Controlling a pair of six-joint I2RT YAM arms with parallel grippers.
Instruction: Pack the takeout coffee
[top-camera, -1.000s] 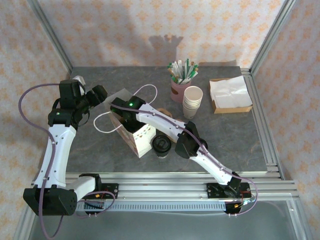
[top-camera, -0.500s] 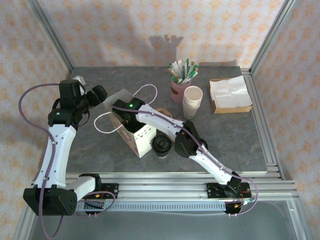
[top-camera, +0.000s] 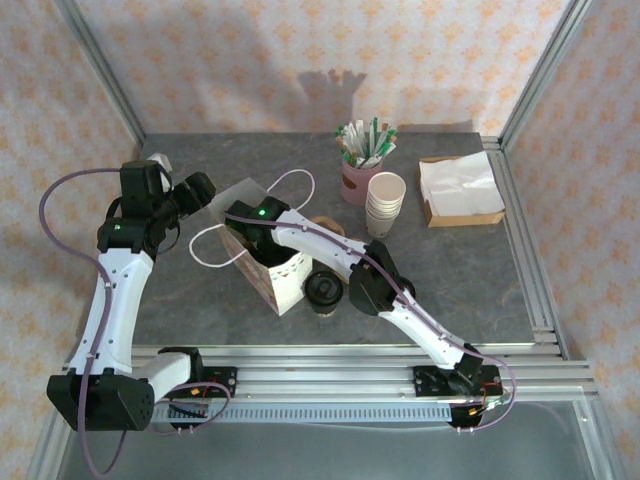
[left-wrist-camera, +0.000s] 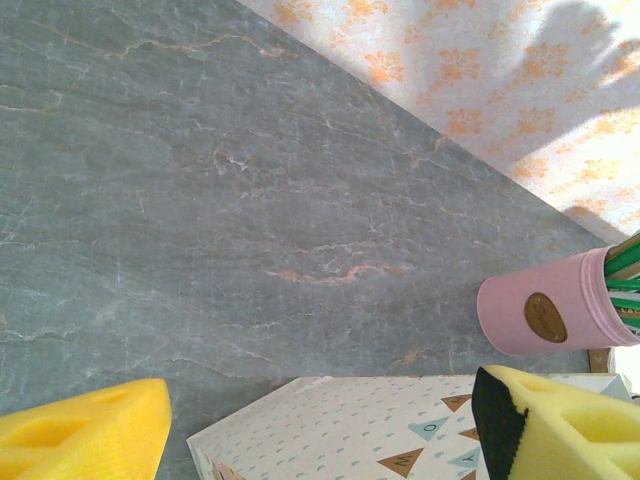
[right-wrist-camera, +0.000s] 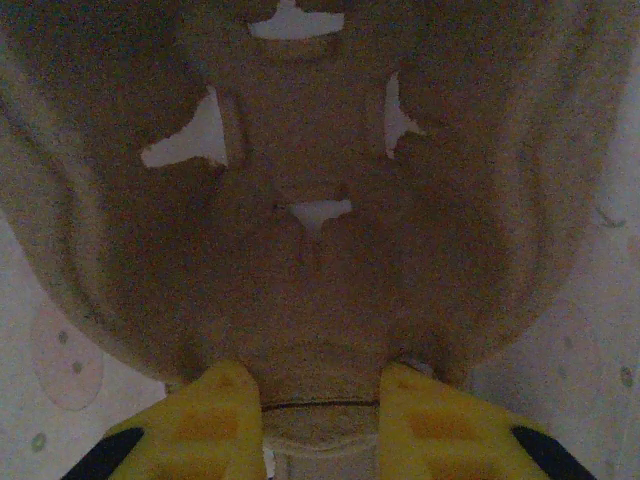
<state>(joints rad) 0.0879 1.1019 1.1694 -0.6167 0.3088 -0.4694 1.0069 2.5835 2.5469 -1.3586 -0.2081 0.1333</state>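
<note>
The takeout coffee (top-camera: 322, 290), a small cup under a black lid, stands on the table against the near right side of the patterned paper bag (top-camera: 278, 277). My right gripper (right-wrist-camera: 322, 412) reaches down into the bag, shut on the rim of a brown pulp cup carrier (right-wrist-camera: 300, 200). The right wrist (top-camera: 255, 216) is at the bag's mouth in the top view. My left gripper (top-camera: 198, 190) hovers at the bag's far left corner. Its yellow fingers (left-wrist-camera: 90, 430) stand wide apart, open, over the bag's top (left-wrist-camera: 380, 435).
A pink holder of stir sticks (top-camera: 358, 178) (left-wrist-camera: 545, 315) and a stack of lidless white cups (top-camera: 385, 205) stand behind the bag. A brown box of napkins (top-camera: 458, 190) sits at the back right. Bag handles (top-camera: 205, 258) loop out to the left and the back right.
My right wrist has eased a little lower into the bag. The left arm, the bag and the coffee cup stay where they were.
</note>
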